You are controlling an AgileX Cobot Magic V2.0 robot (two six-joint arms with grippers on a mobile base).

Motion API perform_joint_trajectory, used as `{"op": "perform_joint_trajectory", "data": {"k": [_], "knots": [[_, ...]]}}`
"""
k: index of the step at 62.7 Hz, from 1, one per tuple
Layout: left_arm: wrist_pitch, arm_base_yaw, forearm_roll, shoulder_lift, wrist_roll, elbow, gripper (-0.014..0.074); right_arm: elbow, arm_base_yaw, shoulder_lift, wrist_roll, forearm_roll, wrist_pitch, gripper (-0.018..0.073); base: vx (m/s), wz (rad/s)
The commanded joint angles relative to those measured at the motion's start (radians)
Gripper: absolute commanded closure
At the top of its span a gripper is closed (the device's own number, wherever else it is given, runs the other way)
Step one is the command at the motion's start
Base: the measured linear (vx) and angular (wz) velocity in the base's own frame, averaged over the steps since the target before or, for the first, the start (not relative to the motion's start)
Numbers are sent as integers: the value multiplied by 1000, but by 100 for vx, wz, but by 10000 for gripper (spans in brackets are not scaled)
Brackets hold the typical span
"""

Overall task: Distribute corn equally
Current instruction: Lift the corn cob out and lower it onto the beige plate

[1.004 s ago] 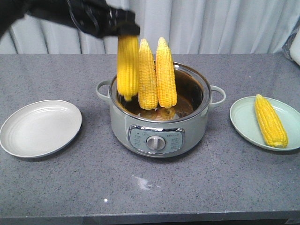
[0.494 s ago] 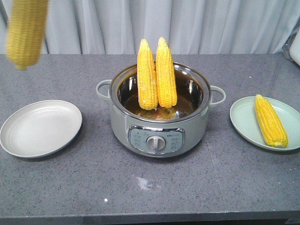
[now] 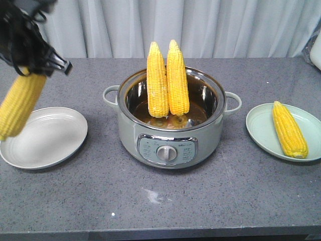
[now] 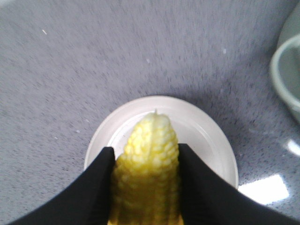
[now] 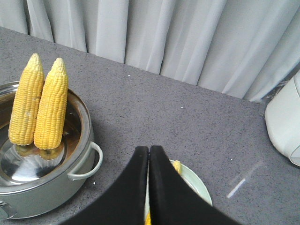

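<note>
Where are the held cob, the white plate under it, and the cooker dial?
held cob (image 3: 20, 103), front view, middle of its length.
white plate (image 3: 55, 135), front view, bare centre.
cooker dial (image 3: 167, 153), front view, knob face.

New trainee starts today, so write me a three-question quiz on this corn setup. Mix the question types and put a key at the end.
1. How many cobs stand upright in the pot?
2. True or false: the green plate holds no corn.
3. The left gripper pinches a cob between its fingers. That cob hangs over: A) the pot, B) the white plate, C) the bare table.

Key: 1. Two. 2. False: a single cob lies on it. 3. B.
</note>
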Motion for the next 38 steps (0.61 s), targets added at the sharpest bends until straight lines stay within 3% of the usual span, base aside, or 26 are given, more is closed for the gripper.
{"op": "perform_joint_trajectory", "data": {"k": [1, 15, 38], "knots": [[-66, 1, 25, -6, -20, 1, 604, -21, -6, -15, -3, 25, -61, 568, 0, 0], [-61, 1, 25, 64, -29, 3, 604, -21, -6, -15, -3, 49, -60, 568, 0, 0], [-40, 1, 93, 75, -52, 3, 597, -21, -6, -15, -3, 49, -58, 568, 0, 0]]}}
